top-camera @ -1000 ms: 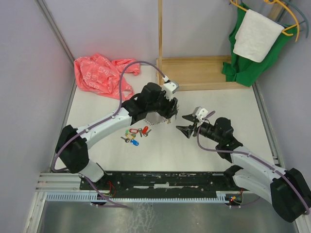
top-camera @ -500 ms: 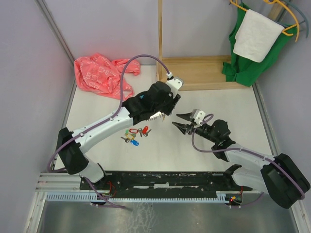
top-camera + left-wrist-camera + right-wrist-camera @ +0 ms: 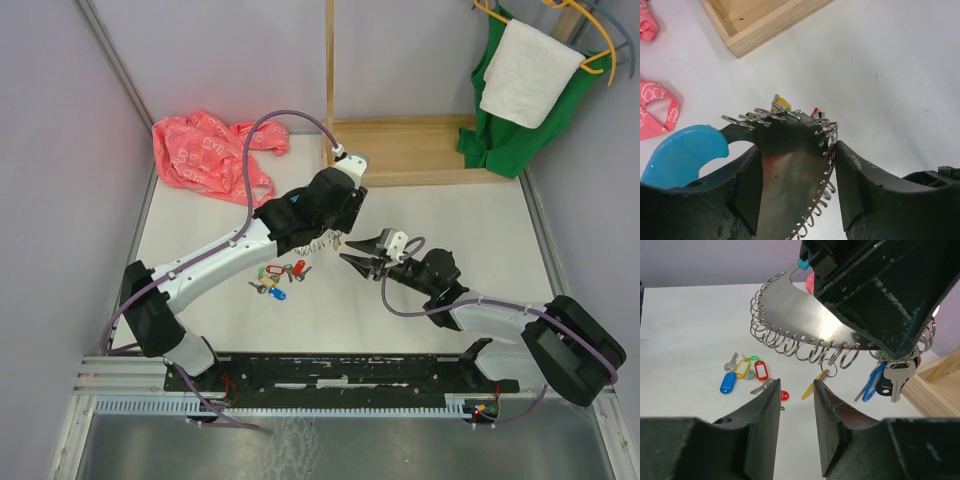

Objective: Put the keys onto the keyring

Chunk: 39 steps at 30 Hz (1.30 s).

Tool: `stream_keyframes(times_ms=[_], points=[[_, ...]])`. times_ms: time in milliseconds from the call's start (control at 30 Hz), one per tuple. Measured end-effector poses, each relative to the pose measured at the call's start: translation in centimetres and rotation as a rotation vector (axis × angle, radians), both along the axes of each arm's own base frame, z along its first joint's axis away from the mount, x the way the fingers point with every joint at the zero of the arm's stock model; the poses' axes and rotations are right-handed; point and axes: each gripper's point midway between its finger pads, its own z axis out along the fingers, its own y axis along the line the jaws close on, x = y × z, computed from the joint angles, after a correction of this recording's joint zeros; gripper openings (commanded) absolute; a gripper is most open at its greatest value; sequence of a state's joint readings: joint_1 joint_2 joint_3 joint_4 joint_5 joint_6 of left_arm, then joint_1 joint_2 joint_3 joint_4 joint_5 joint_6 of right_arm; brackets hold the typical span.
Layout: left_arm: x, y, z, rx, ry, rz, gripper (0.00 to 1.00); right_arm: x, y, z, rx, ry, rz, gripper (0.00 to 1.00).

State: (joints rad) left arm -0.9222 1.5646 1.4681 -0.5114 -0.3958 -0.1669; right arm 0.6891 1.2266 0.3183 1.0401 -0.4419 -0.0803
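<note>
My left gripper is shut on the keyring, a flat curved metal plate edged with several split rings and ending in a light-blue handle. In the right wrist view the keyring hangs above the table with a yellow-tagged key, a blue-tagged key and a dark key on its rings. My right gripper is open and empty, its tips just below the ring row and beside the yellow tag. It also shows in the top view. Loose keys with blue, yellow, red and green tags lie on the table.
A pink plastic bag lies at the back left. A wooden tray with an upright post stands at the back middle. A green cloth and a white towel hang on hangers at the back right.
My right gripper has moved left and forward up to the keyring. My left arm has turned and raised the keyring, so the plate is mostly hidden under the wrist in the top view.
</note>
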Motion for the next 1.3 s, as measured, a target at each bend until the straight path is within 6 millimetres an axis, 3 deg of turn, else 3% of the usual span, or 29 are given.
stream_keyframes(times_ms=[433,900,1300], points=[[0.0,-0.1,-0.4,-0.035,0.028,0.048,0.18,0.6,2.0,0.8,0.031,-0.012,-0.013,0.30],[0.1,0.0,-0.3,-0.048,0.032,0.066,0.18,0.9,2.5,-0.6,0.010,0.017,-0.033,0.31],[0.0,0.0,-0.4,-0.053,0.037,0.075,0.18,2.0,2.0,0.6,0.056,-0.009,-0.108,0.35]])
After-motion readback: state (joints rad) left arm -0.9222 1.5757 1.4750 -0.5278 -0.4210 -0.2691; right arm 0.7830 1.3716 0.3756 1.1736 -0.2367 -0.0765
